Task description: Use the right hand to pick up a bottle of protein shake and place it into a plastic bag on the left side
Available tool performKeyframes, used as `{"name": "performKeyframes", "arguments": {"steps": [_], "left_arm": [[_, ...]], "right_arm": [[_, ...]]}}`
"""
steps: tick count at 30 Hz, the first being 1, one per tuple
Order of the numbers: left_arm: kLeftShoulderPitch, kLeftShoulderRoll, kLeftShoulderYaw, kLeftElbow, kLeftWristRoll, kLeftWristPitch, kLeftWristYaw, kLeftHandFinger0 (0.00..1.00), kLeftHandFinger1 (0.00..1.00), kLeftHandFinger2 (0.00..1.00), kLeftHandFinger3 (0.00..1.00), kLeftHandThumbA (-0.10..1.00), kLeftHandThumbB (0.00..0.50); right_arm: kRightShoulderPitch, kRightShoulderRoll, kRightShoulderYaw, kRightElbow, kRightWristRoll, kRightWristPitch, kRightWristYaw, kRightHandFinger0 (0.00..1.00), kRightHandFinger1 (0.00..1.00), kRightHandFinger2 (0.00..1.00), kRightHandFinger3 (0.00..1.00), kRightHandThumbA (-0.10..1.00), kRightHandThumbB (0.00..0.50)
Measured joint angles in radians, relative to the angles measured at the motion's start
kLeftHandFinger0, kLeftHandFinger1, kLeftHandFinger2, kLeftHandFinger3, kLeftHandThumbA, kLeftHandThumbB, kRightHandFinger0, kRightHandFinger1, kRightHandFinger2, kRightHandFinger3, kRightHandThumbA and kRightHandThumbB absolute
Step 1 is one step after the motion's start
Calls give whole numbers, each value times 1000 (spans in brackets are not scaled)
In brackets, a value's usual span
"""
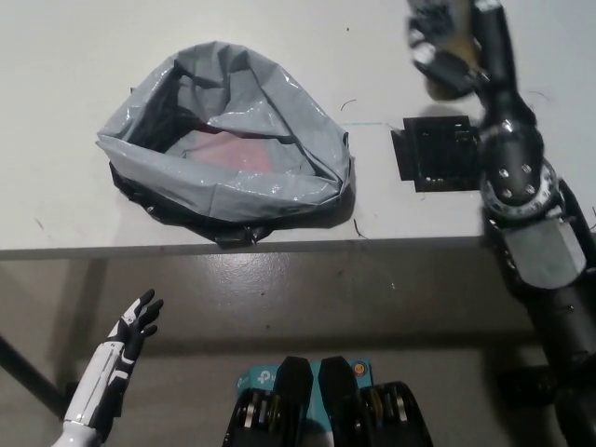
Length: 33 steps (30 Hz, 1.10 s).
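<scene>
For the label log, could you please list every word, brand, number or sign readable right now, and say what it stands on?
None can be read.
Bottle in the right hand: mostly cut off at the top edge, its label not visible.
Grey plastic bag: no print shows.
Black square mat: no print shows.
</scene>
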<state>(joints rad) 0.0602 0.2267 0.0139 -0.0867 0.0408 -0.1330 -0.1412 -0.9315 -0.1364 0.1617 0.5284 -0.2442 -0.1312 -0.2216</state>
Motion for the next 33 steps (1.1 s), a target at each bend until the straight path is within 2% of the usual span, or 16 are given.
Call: {"name": "performKeyframes", "arguments": {"steps": [3,4,7,8,10,12,13,17,18,22,28,29,30,31,32,33], "left_arm": [[-2,0,0,0,1,0,0,1000,1000,1000,1000,1000,310],[-3,0,0,0,1,0,0,1000,1000,1000,1000,1000,329],[-6,0,0,0,2,1,0,1000,1000,1000,1000,1000,339],[-8,0,0,0,3,1,0,1000,1000,1000,1000,1000,341],[-11,0,0,0,5,2,0,1000,1000,1000,1000,1000,334],[-12,0,0,-2,8,3,0,1000,1000,1000,1000,1000,340],[-12,0,0,-4,8,3,0,1000,1000,1000,1000,1000,342],[-17,-1,-1,-10,11,5,0,1000,1000,1000,1000,1000,326],[-17,-1,-1,-10,11,5,0,1000,1000,1000,1000,1000,318],[-27,-1,-3,-12,11,7,-1,1000,1000,1000,1000,1000,318],[-37,-1,-5,-19,10,13,-1,1000,1000,1000,1000,1000,285],[-39,-1,-5,-19,10,13,-1,1000,1000,1000,1000,1000,290],[-41,-1,-5,-19,10,14,-2,1000,1000,1000,1000,1000,291],[-47,-1,-5,-19,10,15,-3,1000,1000,1000,1000,1000,296],[-51,-1,-6,-19,9,16,-3,1000,1000,1000,1000,1000,295],[-58,-1,-6,-19,8,20,-4,1000,1000,1000,1000,1000,299]], "right_arm": [[-41,16,57,-21,-33,12,23,1,352,655,676,40,163],[-60,24,82,-21,-47,15,31,0,324,614,654,-6,171],[-117,53,150,10,-93,18,44,0,246,503,550,-27,192],[-134,63,165,30,-107,19,45,0,235,498,557,-11,189],[-182,91,207,96,-144,21,44,0,228,516,592,-15,190],[-216,115,240,171,-174,22,42,0,280,592,682,12,167],[-231,124,255,198,-185,23,41,0,291,607,704,-13,185],[-310,176,318,409,-239,21,31,4,322,633,723,-63,201],[-310,176,318,409,-239,21,31,10,329,636,717,-69,187],[-351,216,355,590,-272,9,14,17,331,612,695,11,167],[-352,224,382,712,-297,-3,-10,13,331,593,671,25,159],[-352,224,384,724,-299,-4,-13,23,323,574,675,100,216],[-351,224,386,740,-302,-6,-17,18,310,552,659,126,226],[-349,222,386,754,-303,-14,-18,71,366,599,685,264,287],[-347,221,385,760,-303,-19,-17,455,674,850,926,478,377],[-342,220,379,768,-299,-25,-10,713,880,989,1000,559,386]]}}
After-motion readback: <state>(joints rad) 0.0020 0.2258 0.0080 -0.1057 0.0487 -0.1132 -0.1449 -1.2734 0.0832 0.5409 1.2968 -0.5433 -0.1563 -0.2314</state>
